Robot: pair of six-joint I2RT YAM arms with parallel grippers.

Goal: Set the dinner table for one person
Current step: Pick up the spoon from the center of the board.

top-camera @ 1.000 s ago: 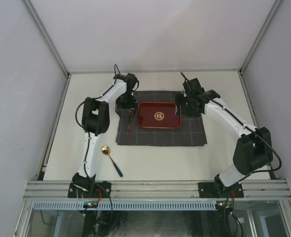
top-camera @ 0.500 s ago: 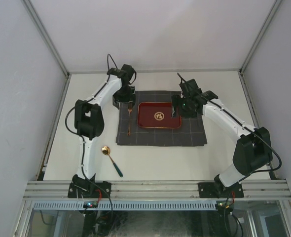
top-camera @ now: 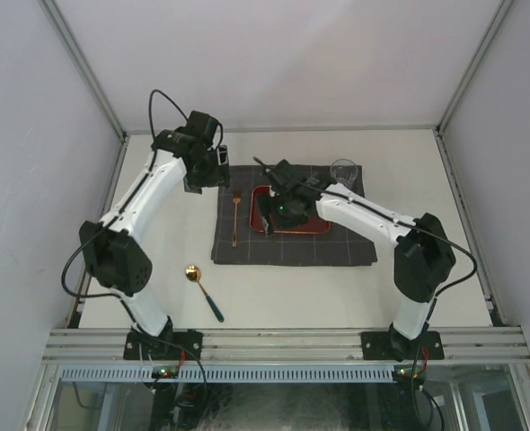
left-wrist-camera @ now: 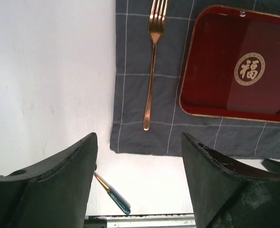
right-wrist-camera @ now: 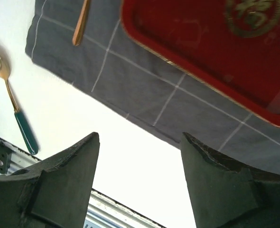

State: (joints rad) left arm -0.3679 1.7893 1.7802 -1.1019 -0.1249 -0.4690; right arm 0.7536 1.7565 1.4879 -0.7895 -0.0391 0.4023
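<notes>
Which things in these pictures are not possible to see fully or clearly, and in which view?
- Spoon: left wrist view, bowl hidden behind a finger of the left pincer; only the green handle shows.
- Fork: right wrist view, cut off by the top edge; only the handle end shows.
- Red tray: top view, mostly covered by the right arm.
- Glass: top view, too small to tell whether it holds anything.

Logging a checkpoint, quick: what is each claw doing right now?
Left claw: open, holding nothing.
Right claw: open, holding nothing.
</notes>
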